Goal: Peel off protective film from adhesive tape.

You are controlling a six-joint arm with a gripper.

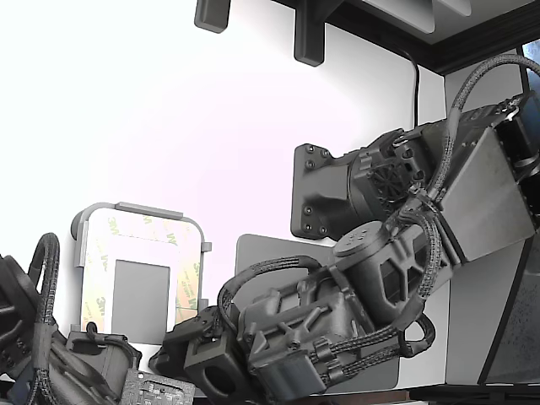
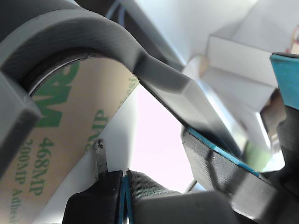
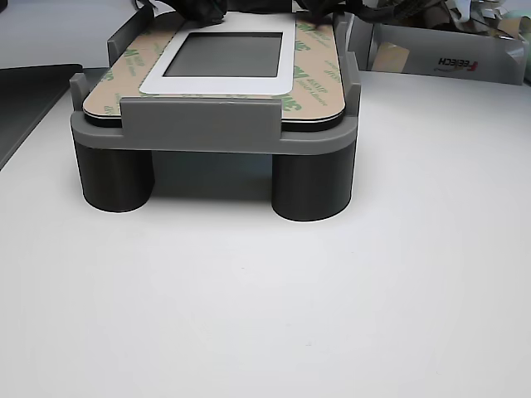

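Wrist view: jaws (image 2: 125, 183) closed beside protective film (image 2: 70, 135).

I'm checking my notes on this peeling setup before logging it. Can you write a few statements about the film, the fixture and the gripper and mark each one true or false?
1. The protective film is printed with green 3M logos. True.
2. The film frames a bright red rectangle. False: the grey rectangle inside it is grey, with a light border.
3. The plate sits in a grey fixture raised on dark round legs. True.
4. The fixture stands on a black tabletop. False: the white table is white.
5. In the wrist view the gripper is close beside the film's edge. True, though its jaw state cannot be told.
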